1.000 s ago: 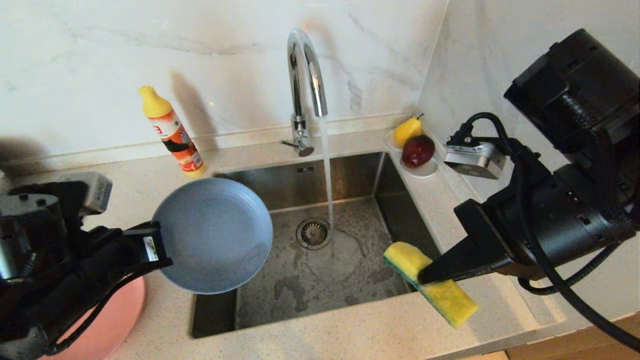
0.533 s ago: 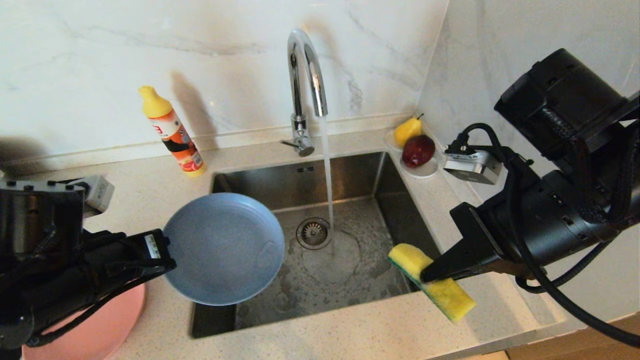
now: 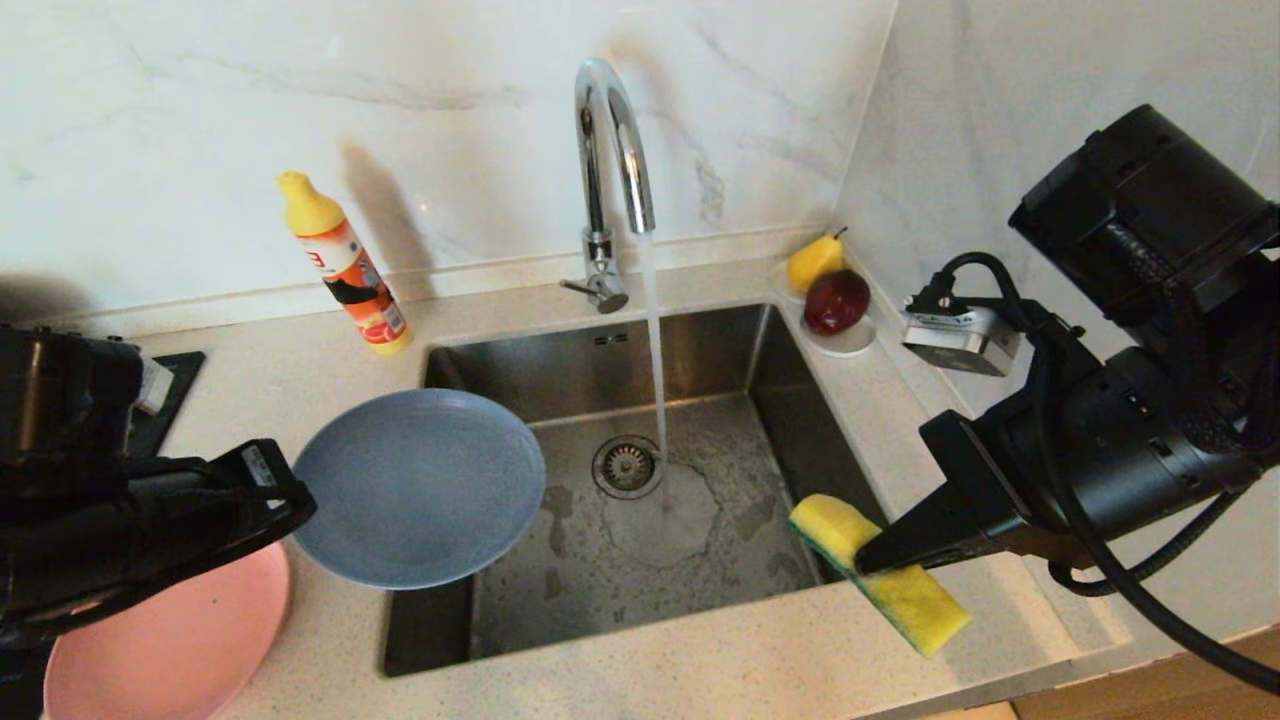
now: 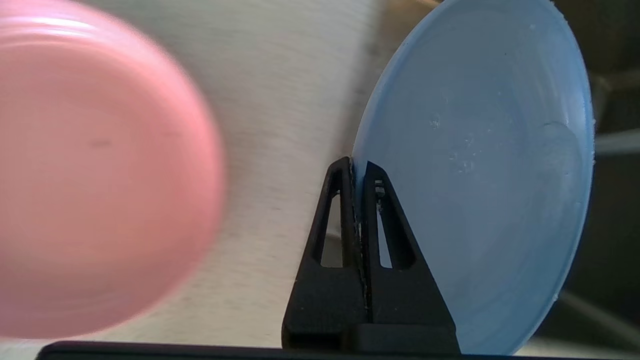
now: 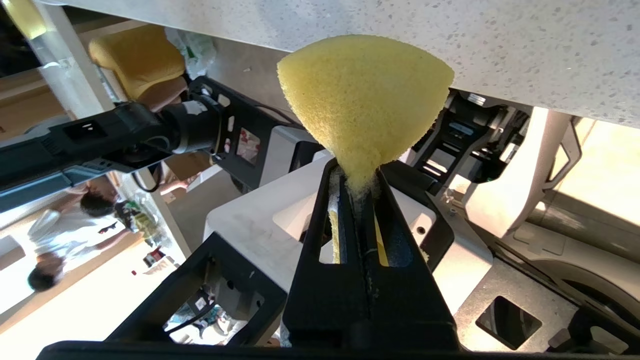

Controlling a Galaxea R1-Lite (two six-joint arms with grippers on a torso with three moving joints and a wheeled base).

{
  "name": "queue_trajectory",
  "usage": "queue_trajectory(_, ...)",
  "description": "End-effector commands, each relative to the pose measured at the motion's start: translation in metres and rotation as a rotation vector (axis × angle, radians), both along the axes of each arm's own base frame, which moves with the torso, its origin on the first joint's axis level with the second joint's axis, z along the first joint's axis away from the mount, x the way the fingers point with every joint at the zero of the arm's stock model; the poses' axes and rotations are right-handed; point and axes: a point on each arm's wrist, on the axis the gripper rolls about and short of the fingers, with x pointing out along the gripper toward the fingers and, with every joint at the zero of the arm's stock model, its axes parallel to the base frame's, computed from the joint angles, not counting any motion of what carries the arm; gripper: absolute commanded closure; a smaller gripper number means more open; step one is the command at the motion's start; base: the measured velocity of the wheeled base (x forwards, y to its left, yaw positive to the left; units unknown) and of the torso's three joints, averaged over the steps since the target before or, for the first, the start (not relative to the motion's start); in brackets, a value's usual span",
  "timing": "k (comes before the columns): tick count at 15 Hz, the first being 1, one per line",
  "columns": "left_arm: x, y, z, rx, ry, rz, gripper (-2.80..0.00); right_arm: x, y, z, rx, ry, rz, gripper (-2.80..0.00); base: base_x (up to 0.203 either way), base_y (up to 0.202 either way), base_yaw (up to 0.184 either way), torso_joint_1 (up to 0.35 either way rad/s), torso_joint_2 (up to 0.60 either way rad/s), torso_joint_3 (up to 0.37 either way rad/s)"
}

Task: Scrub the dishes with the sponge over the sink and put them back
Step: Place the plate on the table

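My left gripper (image 3: 290, 495) is shut on the rim of the blue-grey plate (image 3: 420, 485), which hangs face up and nearly level over the left edge of the sink (image 3: 700, 370). In the left wrist view the plate (image 4: 480, 165) is pinched between the black fingers (image 4: 372, 200). The pink plate (image 3: 180, 640) lies on the counter below the left arm. Over the sink's front right corner my right gripper (image 3: 865, 560) is shut on the yellow sponge (image 3: 890, 580); the sponge (image 5: 365, 95) bulges out past the fingertips. The bowls are out of view.
The faucet (image 3: 610, 150) runs a stream of water onto the basin beside the drain (image 3: 627, 465). A dish soap bottle (image 3: 345, 265) stands on the counter behind the sink. A saucer with a pear and a red fruit (image 3: 835, 300) sits at the back right corner.
My left arm has drawn back to the left and the blue-grey plate has tipped from tilted to nearly level. The right gripper with the sponge has shifted only slightly.
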Motion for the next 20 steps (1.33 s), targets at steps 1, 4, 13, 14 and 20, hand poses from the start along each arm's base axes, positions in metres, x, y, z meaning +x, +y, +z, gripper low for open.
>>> queue_trajectory(1,0.005,0.017,0.005,-0.006,0.007,0.091,0.00,-0.002,-0.004,0.002,0.008,0.001,-0.007,0.00,0.000,0.000,0.000,0.000,0.00,0.000)
queue_trajectory(4,0.005,0.041,0.008,-0.022,0.018,0.182,0.00,-0.002,-0.006,0.003,0.011,-0.002,-0.012,0.00,0.000,0.000,0.000,0.000,0.00,0.000)
queue_trajectory(13,0.019,0.120,0.008,-0.160,0.007,0.328,0.00,0.005,-0.001,-0.005,0.019,-0.009,-0.009,0.00,0.000,0.000,0.000,0.000,0.00,0.000)
queue_trajectory(14,0.021,0.125,0.005,-0.164,0.018,0.344,0.00,0.005,0.001,-0.005,0.020,-0.004,-0.001,0.00,0.000,0.000,0.000,0.000,0.00,0.000)
queue_trajectory(20,0.041,0.164,-0.012,-0.199,0.012,0.396,0.00,0.006,0.002,-0.008,0.035,0.019,0.018,0.00,0.000,0.000,0.000,0.000,0.00,0.000)
